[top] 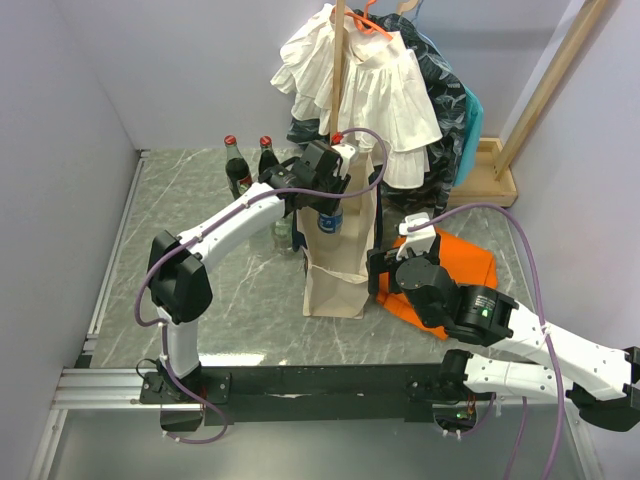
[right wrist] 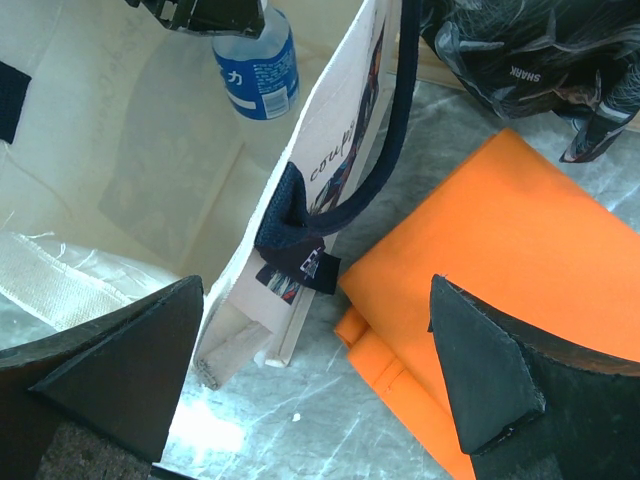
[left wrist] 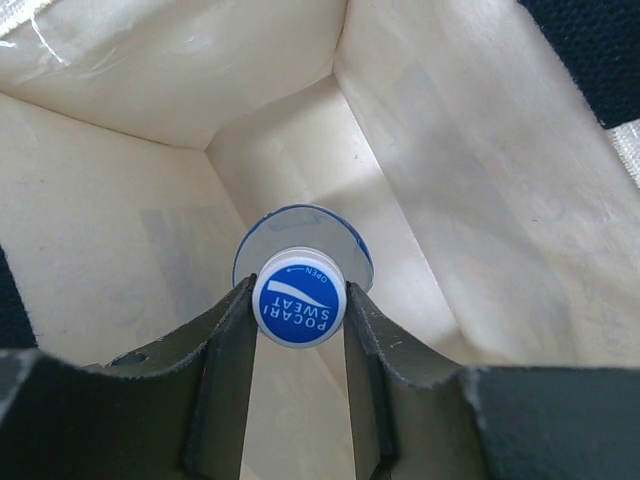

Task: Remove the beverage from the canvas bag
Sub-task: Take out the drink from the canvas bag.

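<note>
The cream canvas bag (top: 338, 270) stands upright in the middle of the table, and its navy handle (right wrist: 385, 130) hangs down the outside. The beverage (top: 330, 220) is a clear bottle with a blue label and a blue Pocari Sweat cap (left wrist: 298, 297). It stands upright inside the bag, on the bag floor. My left gripper (left wrist: 298, 295) reaches in from above, shut on the cap. My right gripper (right wrist: 317, 290) is open at the bag's right side and outside its wall (right wrist: 330, 150), with nothing between its fingers. The bottle (right wrist: 258, 65) shows past it.
A folded orange cloth (top: 455, 265) lies just right of the bag, under my right gripper. Two red-capped cola bottles (top: 235, 165) stand behind the bag on the left. Clothes on a stand (top: 370, 80) hang at the back, with a dark jacket (right wrist: 520, 50) beside the bag.
</note>
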Robot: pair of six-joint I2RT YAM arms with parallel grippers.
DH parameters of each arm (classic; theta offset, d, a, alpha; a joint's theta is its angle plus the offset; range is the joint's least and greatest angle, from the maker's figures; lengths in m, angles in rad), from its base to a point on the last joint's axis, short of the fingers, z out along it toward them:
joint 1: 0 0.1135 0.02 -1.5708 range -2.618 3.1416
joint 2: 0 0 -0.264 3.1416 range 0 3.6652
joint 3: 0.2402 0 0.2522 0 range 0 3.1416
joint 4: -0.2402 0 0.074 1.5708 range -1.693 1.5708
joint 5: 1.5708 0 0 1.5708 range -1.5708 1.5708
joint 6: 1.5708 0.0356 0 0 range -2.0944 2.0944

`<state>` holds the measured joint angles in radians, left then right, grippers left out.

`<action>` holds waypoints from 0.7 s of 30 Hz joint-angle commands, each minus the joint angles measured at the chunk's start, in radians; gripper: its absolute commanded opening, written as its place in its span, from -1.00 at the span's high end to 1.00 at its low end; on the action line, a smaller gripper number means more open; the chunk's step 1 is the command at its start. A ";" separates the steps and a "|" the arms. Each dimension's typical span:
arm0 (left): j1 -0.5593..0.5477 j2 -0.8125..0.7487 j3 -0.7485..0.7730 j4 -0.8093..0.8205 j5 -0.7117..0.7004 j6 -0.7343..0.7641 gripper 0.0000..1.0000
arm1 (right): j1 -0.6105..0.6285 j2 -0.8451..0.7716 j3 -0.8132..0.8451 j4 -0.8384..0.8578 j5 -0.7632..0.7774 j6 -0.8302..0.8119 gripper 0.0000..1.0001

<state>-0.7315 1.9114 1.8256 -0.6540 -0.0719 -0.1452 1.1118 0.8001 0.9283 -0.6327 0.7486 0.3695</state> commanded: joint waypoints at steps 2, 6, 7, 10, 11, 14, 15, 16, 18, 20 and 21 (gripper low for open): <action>-0.003 0.012 0.032 0.037 0.030 -0.014 0.54 | -0.001 -0.004 -0.008 0.021 0.029 0.003 -1.00; -0.003 0.008 0.037 0.039 0.024 -0.019 0.98 | -0.001 -0.004 -0.006 0.018 0.031 0.005 -1.00; -0.003 0.005 0.037 0.039 0.023 -0.017 0.98 | -0.001 -0.004 -0.006 0.018 0.032 0.005 -1.00; -0.003 -0.014 0.029 0.056 0.011 -0.021 0.98 | -0.001 -0.006 -0.008 0.019 0.032 0.006 -1.00; -0.003 -0.023 0.029 0.063 0.011 -0.021 0.98 | -0.001 -0.009 -0.008 0.019 0.031 0.006 -1.00; -0.003 -0.040 0.035 0.070 0.011 -0.017 0.98 | -0.001 -0.013 -0.006 0.014 0.035 0.011 -1.00; -0.002 -0.052 0.035 0.074 0.011 -0.016 0.98 | -0.001 -0.013 -0.006 0.013 0.035 0.011 -1.00; -0.003 -0.058 0.038 0.074 0.011 -0.014 0.98 | -0.001 -0.016 -0.006 0.013 0.035 0.011 -1.00; -0.002 -0.075 0.047 0.077 0.011 -0.014 0.98 | -0.001 -0.018 -0.006 0.013 0.037 0.011 -1.00; -0.002 -0.095 0.046 0.085 0.009 -0.017 0.98 | -0.001 -0.019 -0.008 0.018 0.038 0.009 -1.00; -0.003 -0.104 0.040 0.093 0.011 -0.019 0.98 | -0.003 -0.018 -0.008 0.016 0.037 0.009 -1.00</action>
<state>-0.7315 1.9083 1.8259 -0.6502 -0.0734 -0.1474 1.1118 0.7982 0.9237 -0.6327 0.7536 0.3695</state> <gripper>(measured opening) 0.397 0.999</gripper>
